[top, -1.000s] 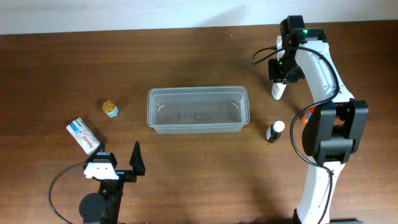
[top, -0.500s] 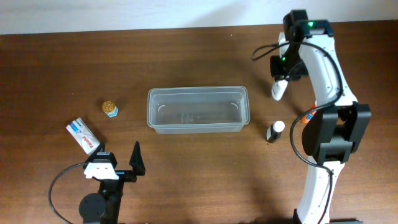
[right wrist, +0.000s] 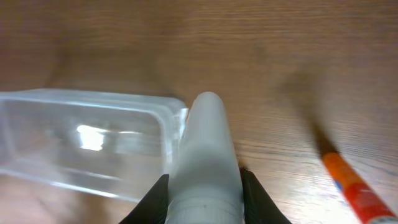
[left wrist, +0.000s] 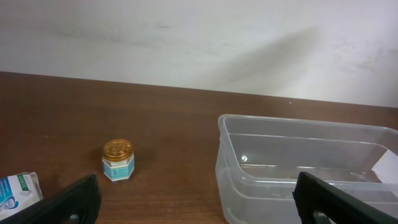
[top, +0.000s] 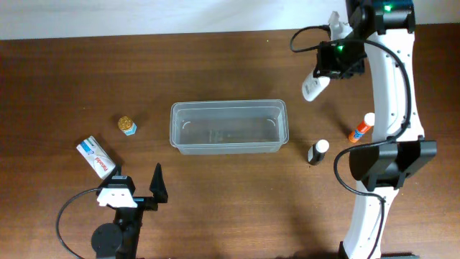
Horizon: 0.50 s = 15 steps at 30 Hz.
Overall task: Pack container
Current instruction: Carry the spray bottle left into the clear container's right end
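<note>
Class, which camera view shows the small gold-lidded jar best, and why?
The left wrist view: the jar stands close, side-on, gold lid and pale blue body clear. Overhead shows it tiny, left of the tub. The right wrist view misses it.

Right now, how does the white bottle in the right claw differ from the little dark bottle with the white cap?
The white bottle is gripped in the right claw; the dark bottle sits free on the table. The white bottle is white all over; the dark bottle has a dark body and white cap. Both are beyond the right end of the container, neither inside it.
</note>
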Each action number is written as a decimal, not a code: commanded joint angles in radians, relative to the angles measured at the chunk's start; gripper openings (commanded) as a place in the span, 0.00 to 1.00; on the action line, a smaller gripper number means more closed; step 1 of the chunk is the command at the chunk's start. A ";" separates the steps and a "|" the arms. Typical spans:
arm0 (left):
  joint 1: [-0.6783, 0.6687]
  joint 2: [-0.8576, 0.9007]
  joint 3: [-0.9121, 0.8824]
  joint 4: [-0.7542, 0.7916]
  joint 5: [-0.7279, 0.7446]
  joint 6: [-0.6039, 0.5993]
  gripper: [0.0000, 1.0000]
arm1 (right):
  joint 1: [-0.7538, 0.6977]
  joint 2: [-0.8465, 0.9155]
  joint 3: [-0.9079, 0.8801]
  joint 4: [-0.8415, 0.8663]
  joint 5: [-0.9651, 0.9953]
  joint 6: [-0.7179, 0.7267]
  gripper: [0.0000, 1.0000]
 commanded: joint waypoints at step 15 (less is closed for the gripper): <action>0.005 -0.009 -0.006 -0.002 -0.004 0.013 0.99 | 0.306 -0.178 -0.066 -0.006 0.055 0.077 0.09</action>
